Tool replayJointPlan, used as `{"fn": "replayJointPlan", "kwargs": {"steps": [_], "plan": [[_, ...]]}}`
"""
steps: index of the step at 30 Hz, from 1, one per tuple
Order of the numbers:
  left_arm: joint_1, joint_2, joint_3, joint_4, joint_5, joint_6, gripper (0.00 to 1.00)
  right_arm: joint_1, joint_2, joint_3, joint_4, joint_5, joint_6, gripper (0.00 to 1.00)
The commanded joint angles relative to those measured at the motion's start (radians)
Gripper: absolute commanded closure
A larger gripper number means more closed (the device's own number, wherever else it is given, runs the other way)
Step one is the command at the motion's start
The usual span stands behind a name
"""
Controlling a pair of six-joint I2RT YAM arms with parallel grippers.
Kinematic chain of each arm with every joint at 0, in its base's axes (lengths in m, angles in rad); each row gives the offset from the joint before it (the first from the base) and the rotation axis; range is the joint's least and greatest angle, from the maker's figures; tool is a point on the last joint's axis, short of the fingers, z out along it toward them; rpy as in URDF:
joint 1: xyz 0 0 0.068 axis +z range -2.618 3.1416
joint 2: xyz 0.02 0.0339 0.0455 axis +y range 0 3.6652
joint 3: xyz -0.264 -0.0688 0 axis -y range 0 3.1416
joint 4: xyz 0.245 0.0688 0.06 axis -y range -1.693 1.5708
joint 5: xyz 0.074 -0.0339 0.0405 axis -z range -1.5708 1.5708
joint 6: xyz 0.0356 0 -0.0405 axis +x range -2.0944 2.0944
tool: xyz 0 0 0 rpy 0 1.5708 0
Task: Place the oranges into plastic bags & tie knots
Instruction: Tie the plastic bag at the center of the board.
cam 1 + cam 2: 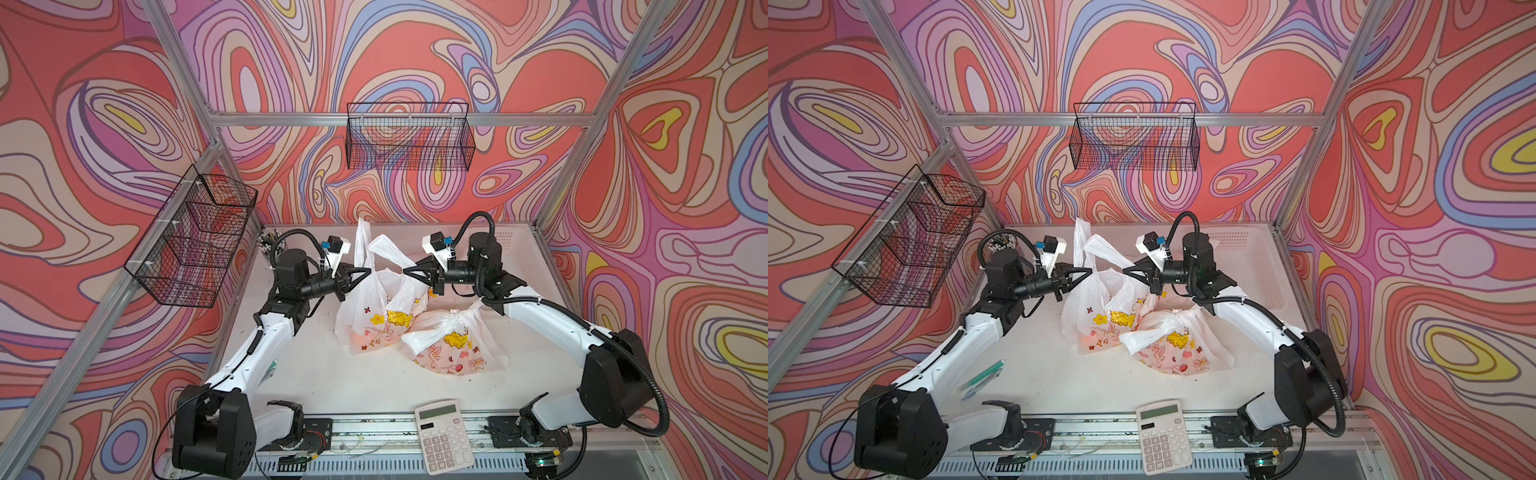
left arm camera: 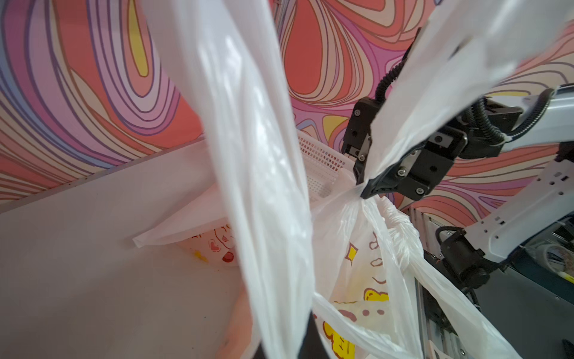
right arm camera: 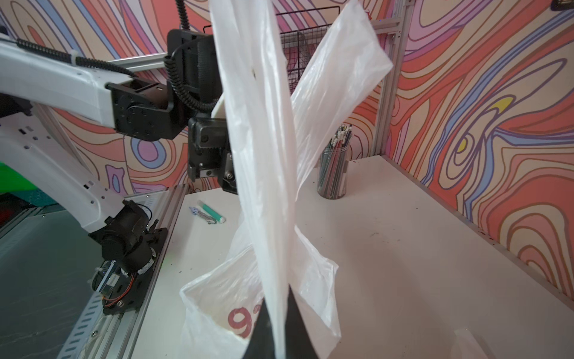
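On the worktop [image 1: 324, 382] we count one knotted bag [image 1: 457, 353] done, while the left gripper [image 1: 368, 272] and right gripper [image 1: 404, 272] each clamp a handle of the open bag [image 1: 365, 320], not yet tied.

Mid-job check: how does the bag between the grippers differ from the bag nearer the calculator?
The held bag is untied, its handles sticking up; the front bag is closed with a knot. The left gripper and right gripper each pinch a handle of the held bag; no gripper holds the front bag. The held bag is pulled upright; the front bag slumps on the table. Both are white with the same cartoon print.
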Motion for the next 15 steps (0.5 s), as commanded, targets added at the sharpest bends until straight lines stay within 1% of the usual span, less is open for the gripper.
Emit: {"fn": "replayJointPlan", "kwargs": {"steps": [1, 3, 7, 9, 11, 13, 15], "plan": [[0.004, 0.034, 0.033, 0.097, 0.165, -0.035, 1.0, 0.001, -0.007, 0.017, -0.065, -0.075, -0.102, 1.0], [0.001, 0.056, 0.034, 0.156, 0.19, -0.079, 1.0, 0.001, 0.011, 0.04, -0.103, -0.083, -0.126, 1.0], [-0.016, 0.093, 0.037, 0.23, 0.213, -0.121, 0.88, 0.001, 0.054, 0.109, -0.242, -0.076, -0.222, 1.0], [-0.025, 0.11, 0.047, 0.227, 0.208, -0.12, 0.82, 0.001, 0.065, 0.125, -0.272, -0.063, -0.248, 1.0], [-0.034, 0.126, 0.06, 0.223, 0.203, -0.114, 0.75, 0.001, 0.07, 0.136, -0.29, -0.048, -0.272, 1.0], [-0.041, 0.138, 0.07, 0.228, 0.203, -0.114, 0.7, 0.001, 0.074, 0.144, -0.298, -0.042, -0.283, 1.0], [-0.048, 0.147, 0.084, 0.229, 0.201, -0.114, 0.68, -0.001, 0.083, 0.155, -0.316, -0.034, -0.3, 1.0]]}}
